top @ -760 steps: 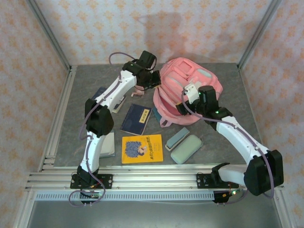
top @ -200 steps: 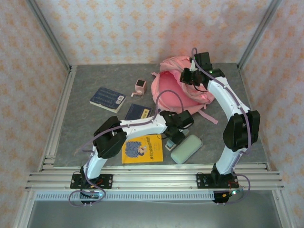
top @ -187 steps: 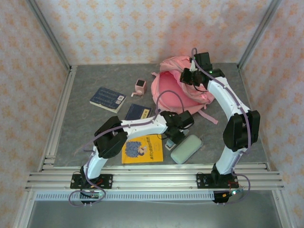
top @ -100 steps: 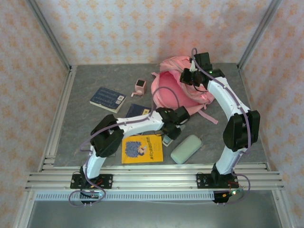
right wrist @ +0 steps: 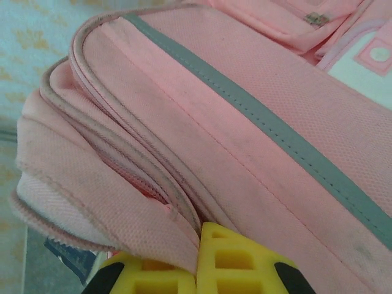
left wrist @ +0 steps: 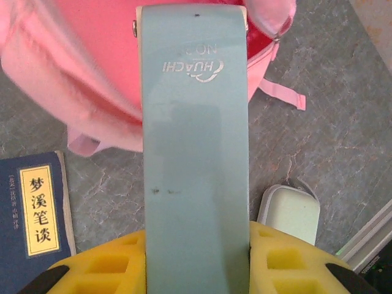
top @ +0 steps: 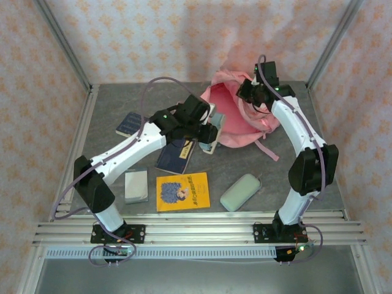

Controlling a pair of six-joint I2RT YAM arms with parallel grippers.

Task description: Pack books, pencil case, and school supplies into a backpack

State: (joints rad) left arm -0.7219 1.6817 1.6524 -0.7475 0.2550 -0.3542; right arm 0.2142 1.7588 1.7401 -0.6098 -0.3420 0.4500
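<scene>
Grey stone-look table (top: 110,104), peach patterned walls enclosing it.

1. backpack (top: 236,116): pink, lying at 1 o'clock on the table, mouth apparently facing 9 o'clock. Right gripper (top: 253,92) is pinching the upper flap with jaws closed, holding the opening up.
2. Books, all lying outside the bag: yellow book (top: 183,192) at 6 o'clock, grey-blue book (top: 135,185) at 7, navy book (top: 176,154) near centre, second navy book (top: 128,124) at 9, partly under the left arm.
3. pencil case (top: 241,192): resting at 5 o'clock, untouched.
4. teal bar (left wrist: 195,153): left gripper (top: 204,130) is clamping its middle, holding it just beside the bag's mouth.

Step in hand, as judged: loading the bar. The next move is calling for a push toward 3 o'clock, past the lip, then release.

Left wrist view is giving the bar's printed lettering and the yellow pads (left wrist: 288,263). Right wrist view is giving the fabric fold caught between the fingers. Overhead is resolving neither.
</scene>
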